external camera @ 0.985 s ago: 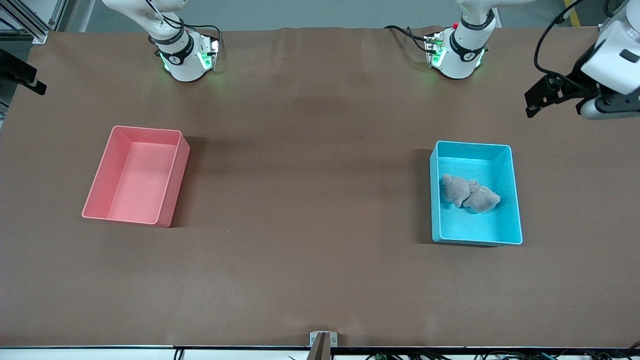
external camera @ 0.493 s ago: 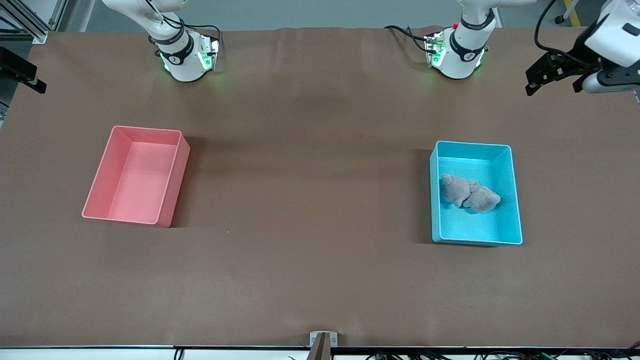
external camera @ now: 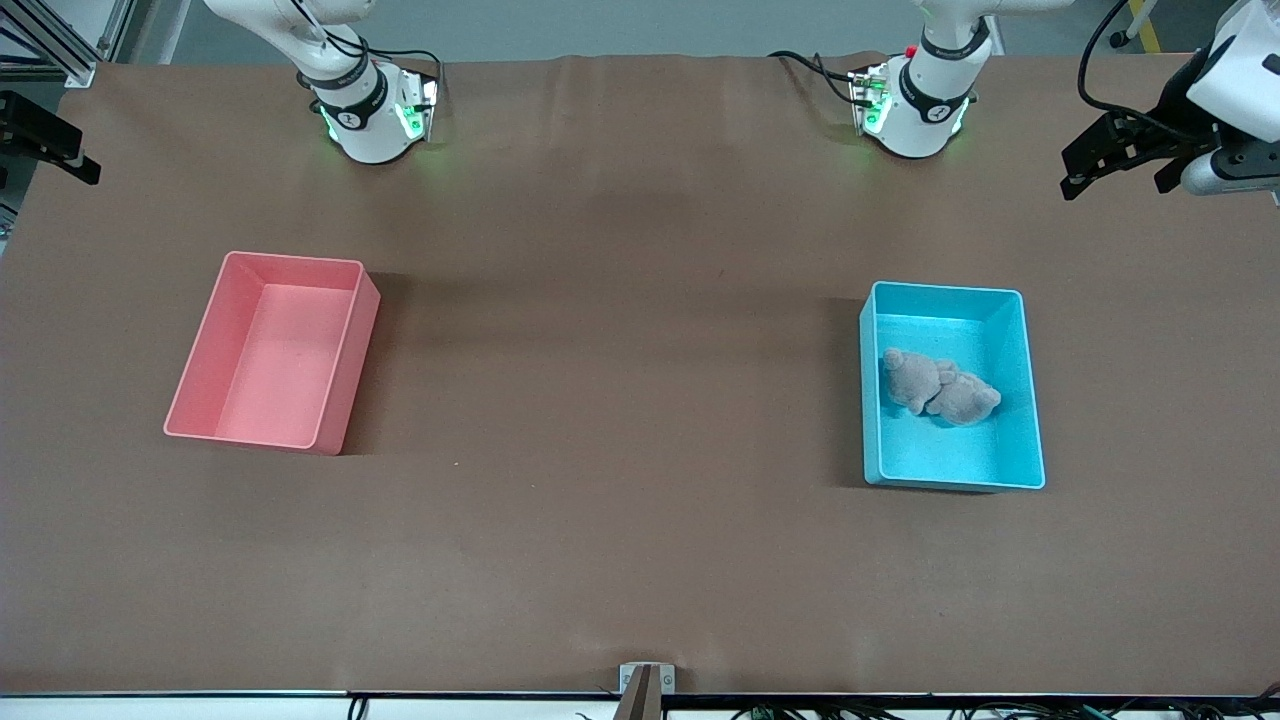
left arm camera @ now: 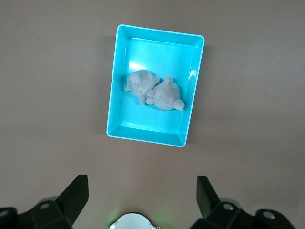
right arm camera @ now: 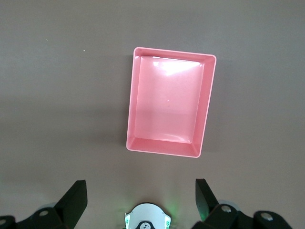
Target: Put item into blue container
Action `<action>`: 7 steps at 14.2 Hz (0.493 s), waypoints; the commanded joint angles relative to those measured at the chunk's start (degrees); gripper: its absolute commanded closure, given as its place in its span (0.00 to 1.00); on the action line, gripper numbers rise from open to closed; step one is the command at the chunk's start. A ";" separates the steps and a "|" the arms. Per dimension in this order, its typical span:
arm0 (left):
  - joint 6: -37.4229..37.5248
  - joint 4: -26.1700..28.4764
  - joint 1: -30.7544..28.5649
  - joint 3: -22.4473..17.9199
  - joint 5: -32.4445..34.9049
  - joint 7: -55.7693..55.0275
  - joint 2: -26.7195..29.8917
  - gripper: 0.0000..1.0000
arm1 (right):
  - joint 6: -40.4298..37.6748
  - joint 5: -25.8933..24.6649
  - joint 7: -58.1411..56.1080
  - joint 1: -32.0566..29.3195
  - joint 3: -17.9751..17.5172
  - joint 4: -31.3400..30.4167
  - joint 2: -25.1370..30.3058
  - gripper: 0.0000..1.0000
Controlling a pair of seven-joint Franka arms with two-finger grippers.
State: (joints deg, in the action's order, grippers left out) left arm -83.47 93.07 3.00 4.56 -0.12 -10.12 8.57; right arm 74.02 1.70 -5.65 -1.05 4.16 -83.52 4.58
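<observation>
Plush toy well below left tool

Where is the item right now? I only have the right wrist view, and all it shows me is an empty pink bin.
Observer: The plush toy lies inside the blue container, toward the left arm's end of the table.
Operator: So is either tool holding anything?
Observer: No, both are open and empty. The left tool hangs high over the table at the left arm's end, well clear of the blue container. The right tool waits high over the table at the right arm's end.
</observation>
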 commanded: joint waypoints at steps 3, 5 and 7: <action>-0.02 -1.49 0.17 -0.25 -0.32 2.13 -1.01 0.00 | -0.72 -0.29 0.73 -0.18 -0.64 -0.86 1.39 0.00; -0.02 -1.93 0.08 -0.34 -0.23 1.95 -1.27 0.00 | -0.72 -0.20 0.73 -0.18 -0.64 -0.86 1.39 0.00; 0.06 -2.02 -0.18 -0.25 0.12 1.95 -1.27 0.00 | -0.72 -0.11 0.81 -0.09 -0.73 -0.86 1.39 0.00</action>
State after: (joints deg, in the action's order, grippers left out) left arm -83.66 92.66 2.90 4.50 -0.12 -8.70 7.99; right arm 73.59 1.70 -5.65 -1.05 4.02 -83.51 4.61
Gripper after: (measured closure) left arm 0.000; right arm 0.000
